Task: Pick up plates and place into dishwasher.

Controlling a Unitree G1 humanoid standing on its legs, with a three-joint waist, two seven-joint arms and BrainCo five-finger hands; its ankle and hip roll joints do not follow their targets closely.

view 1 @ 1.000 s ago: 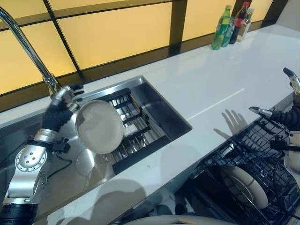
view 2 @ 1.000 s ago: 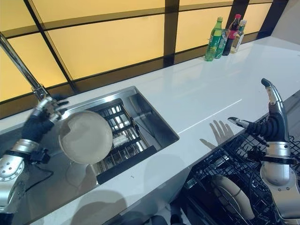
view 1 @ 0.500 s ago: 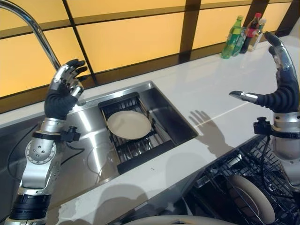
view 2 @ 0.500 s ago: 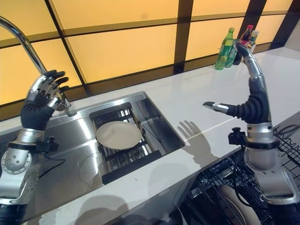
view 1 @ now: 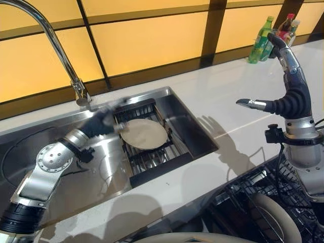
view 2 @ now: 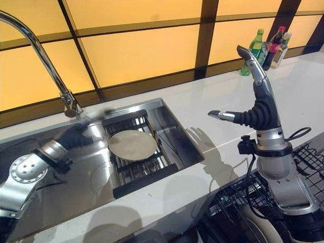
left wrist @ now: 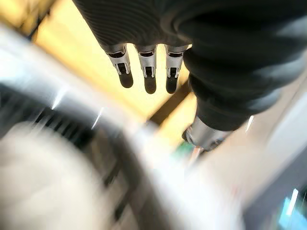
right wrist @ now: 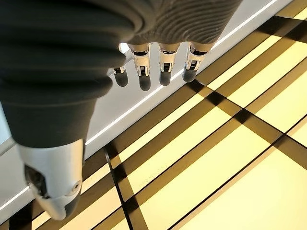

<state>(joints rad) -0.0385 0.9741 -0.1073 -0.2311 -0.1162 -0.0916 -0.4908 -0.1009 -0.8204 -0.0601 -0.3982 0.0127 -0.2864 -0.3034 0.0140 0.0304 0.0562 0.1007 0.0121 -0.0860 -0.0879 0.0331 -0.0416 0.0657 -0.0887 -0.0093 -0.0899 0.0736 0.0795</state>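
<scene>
Left hand, fingers straight and empty, is reaching beside the beige plate lying on the sink rack; fingers should be hooking the rim.

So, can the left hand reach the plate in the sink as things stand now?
Probably yes. The left hand is above the sink, right beside the plate, which lies flat on the dark rack with nothing on top of it. Its fingers look open and empty.
</scene>
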